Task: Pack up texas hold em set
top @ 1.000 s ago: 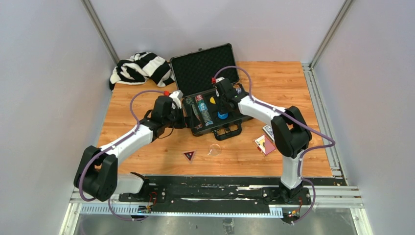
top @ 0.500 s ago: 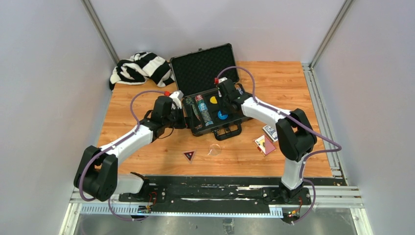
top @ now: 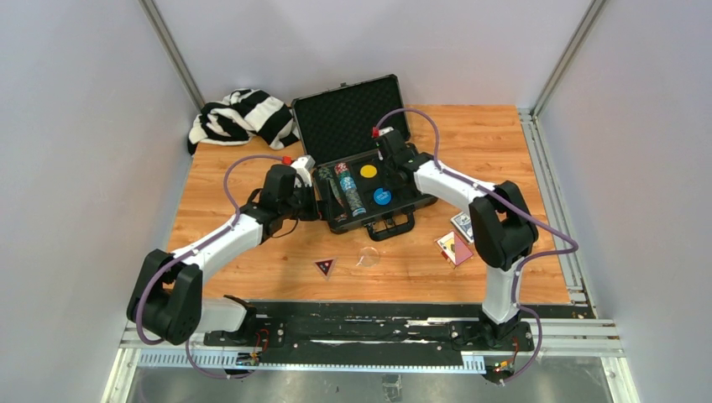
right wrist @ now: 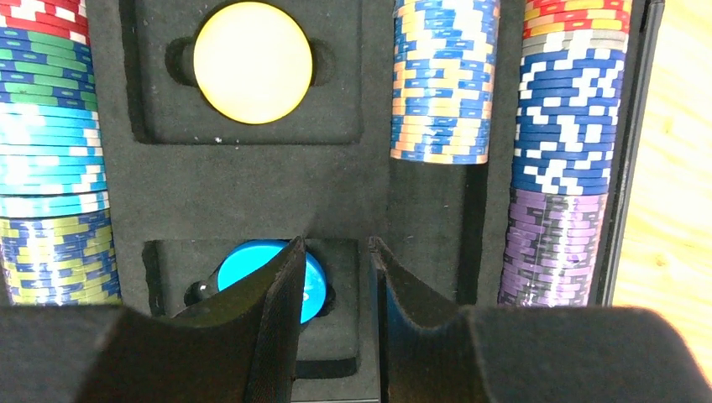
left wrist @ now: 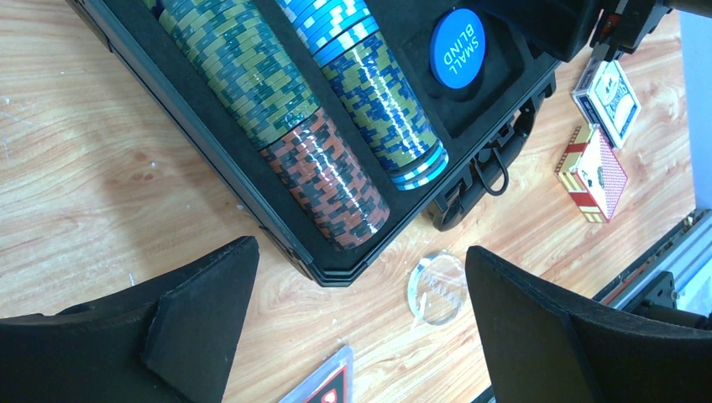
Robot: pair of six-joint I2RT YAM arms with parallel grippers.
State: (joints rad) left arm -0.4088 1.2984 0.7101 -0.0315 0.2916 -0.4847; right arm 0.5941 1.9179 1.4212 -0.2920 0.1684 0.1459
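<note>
The black hard case (top: 405, 206) lies open on the table, its foam-lined lid (top: 348, 113) standing up behind. In its tray lie multicoloured chip stacks (top: 344, 189), a yellow disc (top: 368, 170) and a blue disc (top: 382, 196). My right gripper (top: 389, 159) hovers over the tray's far side. In the right wrist view it (right wrist: 336, 248) is narrowly open and empty, just above the blue disc (right wrist: 243, 267) in its foam recess. My left gripper (top: 309, 180) is wide open and empty (left wrist: 361, 252) at the case's left front corner. A blue-backed deck (top: 462, 225) lies outside the case.
A red card box (top: 453, 248), a clear round disc (top: 368, 256) and a triangular card (top: 325, 266) lie on the wood in front of the case. The striped cloth (top: 239, 117) is bunched at the back left. Grey walls enclose the table.
My right gripper has moved back from over the blue disc toward the far side of the tray, leaving the disc uncovered in its recess. The left arm has not moved.
</note>
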